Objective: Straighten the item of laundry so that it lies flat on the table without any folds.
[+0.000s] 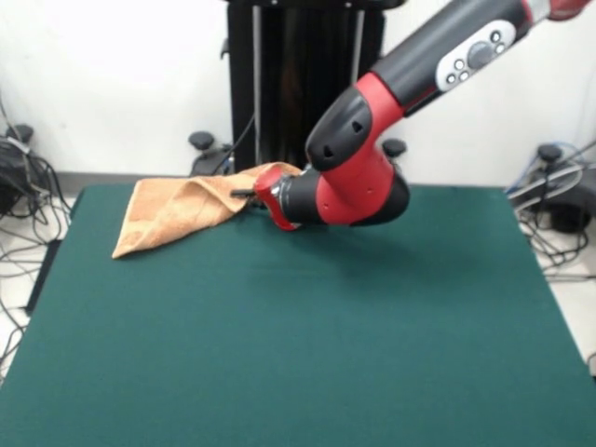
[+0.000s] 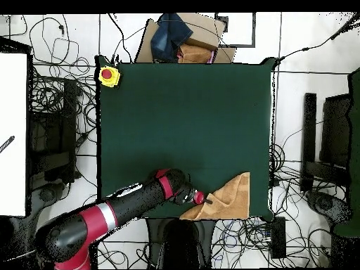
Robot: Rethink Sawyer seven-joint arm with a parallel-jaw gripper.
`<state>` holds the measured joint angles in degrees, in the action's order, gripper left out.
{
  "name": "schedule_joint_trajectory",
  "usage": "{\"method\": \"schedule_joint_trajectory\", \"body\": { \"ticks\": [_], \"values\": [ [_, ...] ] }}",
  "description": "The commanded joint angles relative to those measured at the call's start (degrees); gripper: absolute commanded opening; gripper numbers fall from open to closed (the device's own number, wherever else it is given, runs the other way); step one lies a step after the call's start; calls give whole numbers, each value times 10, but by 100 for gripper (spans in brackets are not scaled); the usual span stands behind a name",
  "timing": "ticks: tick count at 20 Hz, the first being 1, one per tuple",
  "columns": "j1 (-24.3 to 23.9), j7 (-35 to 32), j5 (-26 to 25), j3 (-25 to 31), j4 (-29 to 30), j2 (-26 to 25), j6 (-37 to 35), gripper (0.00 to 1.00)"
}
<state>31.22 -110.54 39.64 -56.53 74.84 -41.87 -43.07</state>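
No text, brand, number or sign can be read in either view. The arm carries a grey oval pad of round buttons — their faces show no legible mark. The yellow box with a red button at the table's corner shows no lettering (too small to tell). The towel shows no readable label — only plain orange cloth.

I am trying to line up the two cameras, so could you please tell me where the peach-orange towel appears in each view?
Front view: the towel lies bunched at the table's far left part, beside the gripper.
Overhead view: the towel sits at the table's lower right corner.
Shared landmark: the gripper at the towel's edge.
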Motion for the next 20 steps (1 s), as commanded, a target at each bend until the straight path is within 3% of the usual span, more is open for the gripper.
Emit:
{"method": "schedule_joint_trajectory", "body": {
  "ticks": [1, 5, 9, 13, 20],
  "values": [
    [-29, -177, -3, 19, -96, -36, -13, 0],
    [-23, -172, -2, 35, -70, -15, 37, 0],
    [-38, -64, -11, 117, 27, 128, 128, 0],
    [-83, -2, -38, 151, 52, 227, 170, 0],
    [-194, 46, -113, 215, 48, 322, 235, 0]
  ]
}}
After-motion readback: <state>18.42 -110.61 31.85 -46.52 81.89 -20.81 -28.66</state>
